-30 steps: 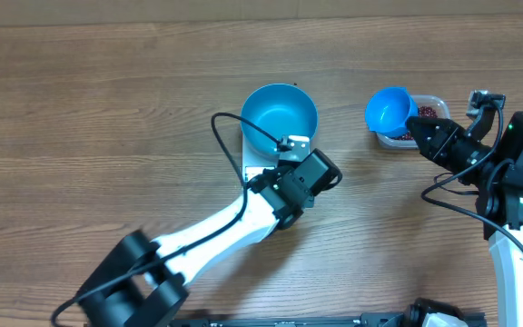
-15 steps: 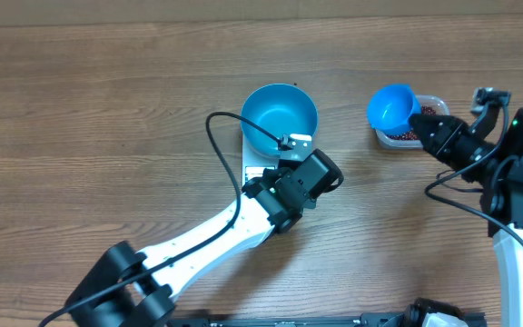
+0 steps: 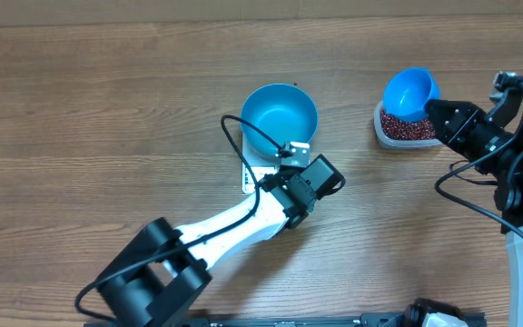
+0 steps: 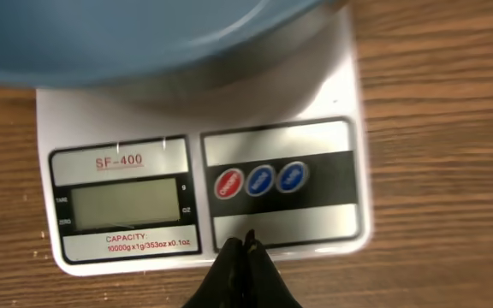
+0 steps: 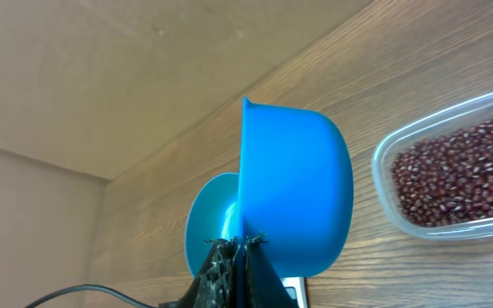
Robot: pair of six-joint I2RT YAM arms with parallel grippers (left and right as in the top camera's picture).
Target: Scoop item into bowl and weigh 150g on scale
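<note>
A brown wood-grain table (image 3: 107,109) carries everything. The round, deep, bright blue bowl (image 3: 280,116) sits on the small white square digital scale (image 3: 252,171), covering its back part and leaving the front panel bare. The bowl looks empty. Well apart to its right lies a clear plastic rounded-rectangle tub (image 3: 381,136), long axis running across the table, holding the dark red beans (image 3: 411,130). The small bright blue plastic scoop (image 3: 410,93) hangs over the tub's far edge. Its handle points back toward the right gripper (image 5: 238,244), whose jaws are closed tight on it. The scoop's inside shows plain blue in the overhead view, so no load appears taken yet. The beans lie just below and slightly nearer than the scoop's cup, and the right arm is much the closer one to them, so dipping down into the heap is probably next. The left gripper (image 4: 245,244) has its jaws pressed together, gripping nothing, with the tips poised over the scale's front strip just below three round buttons (image 4: 261,180), one red and two blue. The display (image 4: 125,205) is blank. Printed around it are "SF-400", "g", "oz" and "CAPACITY: 10000g x 1g/353oz x 0.1oz"; the button lettering is too small to read.
</note>
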